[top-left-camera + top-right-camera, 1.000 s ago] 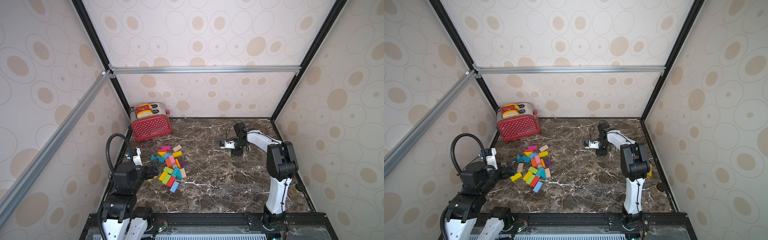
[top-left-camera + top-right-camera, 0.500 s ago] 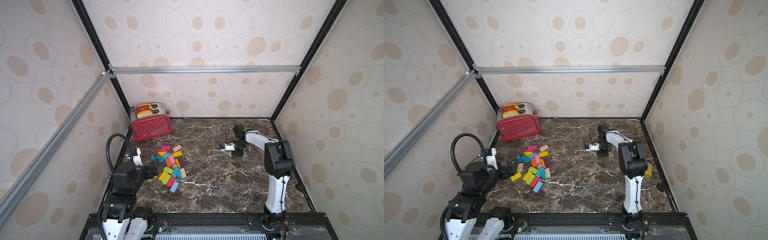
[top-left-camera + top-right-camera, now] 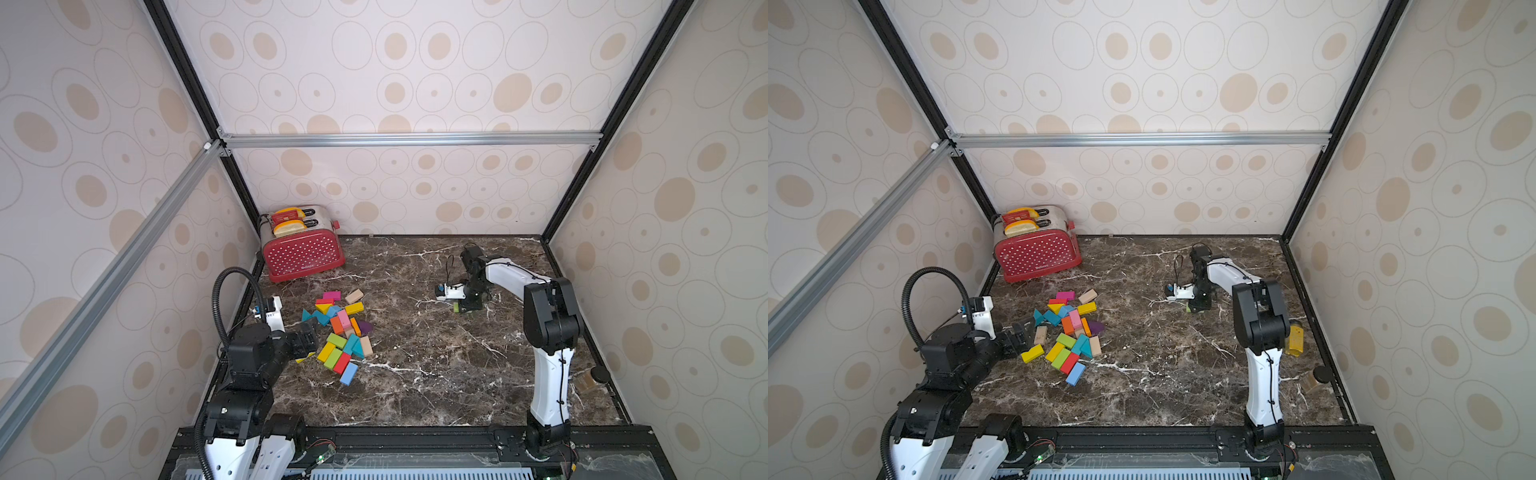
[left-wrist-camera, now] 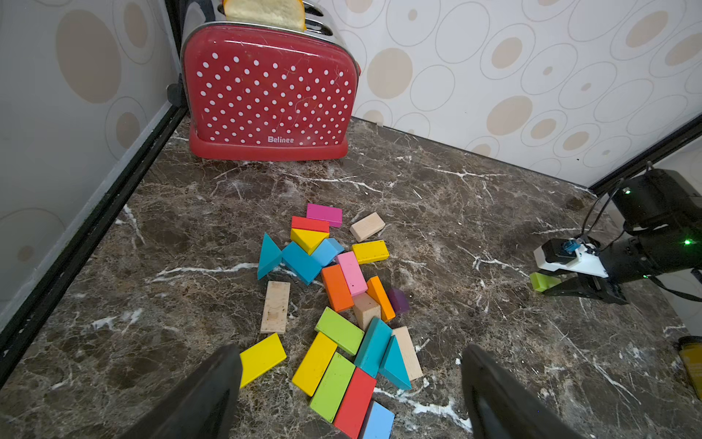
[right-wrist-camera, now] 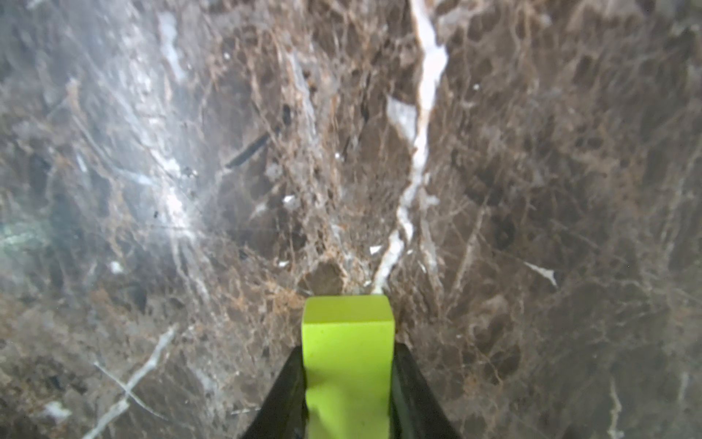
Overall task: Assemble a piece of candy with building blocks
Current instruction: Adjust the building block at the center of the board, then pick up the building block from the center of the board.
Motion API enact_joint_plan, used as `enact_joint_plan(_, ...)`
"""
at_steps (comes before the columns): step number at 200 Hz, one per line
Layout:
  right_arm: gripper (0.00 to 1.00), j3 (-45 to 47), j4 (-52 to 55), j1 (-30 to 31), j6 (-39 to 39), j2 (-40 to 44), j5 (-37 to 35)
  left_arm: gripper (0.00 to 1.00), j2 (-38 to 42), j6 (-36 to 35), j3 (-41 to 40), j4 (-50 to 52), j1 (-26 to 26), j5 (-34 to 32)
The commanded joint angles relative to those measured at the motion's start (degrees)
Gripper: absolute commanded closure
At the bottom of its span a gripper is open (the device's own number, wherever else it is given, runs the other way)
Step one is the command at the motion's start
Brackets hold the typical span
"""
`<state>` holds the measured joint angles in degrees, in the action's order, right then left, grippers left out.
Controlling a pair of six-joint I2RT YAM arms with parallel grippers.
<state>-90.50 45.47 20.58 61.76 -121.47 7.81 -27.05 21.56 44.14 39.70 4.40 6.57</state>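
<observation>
The building blocks (image 3: 340, 328) (image 3: 1073, 332) lie in a loose, many-coloured pile at the left of the marble table; the left wrist view shows the pile (image 4: 334, 304) close up. My left gripper (image 3: 307, 338) (image 4: 351, 355) stands open at the pile's near-left edge, with nothing between its fingers. One green block (image 3: 456, 307) (image 3: 1188, 308) (image 4: 543, 282) stands apart at the right middle of the table. My right gripper (image 3: 464, 308) (image 5: 348, 347) is low over the marble and shut on the green block. Both fingers press the green block's (image 5: 347, 315) sides.
A red polka-dot toaster (image 3: 302, 253) (image 4: 269, 95) with toast in its slots stands in the back left corner. A mustard-yellow bottle (image 3: 1295, 340) and a dark-lidded jar (image 3: 592, 379) sit by the right wall. Walls enclose the table on three sides.
My right gripper's jaws have closed onto the green block, and the right arm's elbow has shifted slightly. The left arm and the pile have not moved.
</observation>
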Motion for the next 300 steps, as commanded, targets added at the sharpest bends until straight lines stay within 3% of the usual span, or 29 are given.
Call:
enact_joint_plan(1, 0.64, -0.56, 1.59, 0.48, 0.45, -1.51, 0.35, 0.09, 0.33, -0.56, 0.07, -0.44, 0.34, 0.11)
enact_joint_plan(39, 0.39, 1.38, -1.14, 0.58, -1.62, 0.93, 0.95, 0.07, 0.08, -0.56, 0.28, -0.33, 0.35, -0.39)
enact_joint_plan(72, 0.30, 2.70, -4.20, 1.16, -10.29, 9.14, 4.83, 0.01, -0.98, 1.64, 1.14, 0.84, 0.34, -3.49)
enact_joint_plan(90, 0.28, 5.60, -9.59, 2.26, -21.11, 15.68, 4.45, 0.01, -1.57, 3.70, 1.12, 2.14, 0.58, -6.20)
enact_joint_plan(123, 0.22, 14.87, -22.82, 10.07, -52.87, 24.75, 7.85, 0.01, -5.23, 4.69, 1.92, 3.77, 0.78, -5.03)
enact_joint_plan(142, 0.22, 18.50, -28.10, 16.89, -69.12, 24.30, 6.53, 0.01, -9.25, 6.05, 4.29, 7.34, 0.78, -8.09)
enact_joint_plan(162, 0.23, 15.78, -25.93, 25.14, -75.80, 20.20, 1.56, 0.02, -11.56, 8.84, 3.35, 6.14, 0.78, -5.87)
enact_joint_plan(222, 0.28, 4.45, -18.50, 39.03, -78.60, 6.61, -7.73, 0.02, -10.64, 8.91, 1.89, 5.43, 0.78, -7.10)
enact_joint_plan(300, 0.30, -7.54, -11.84, 41.35, -82.21, -4.32, -7.73, 0.02, -10.37, 8.32, 1.68, 5.30, 0.78, -7.32)
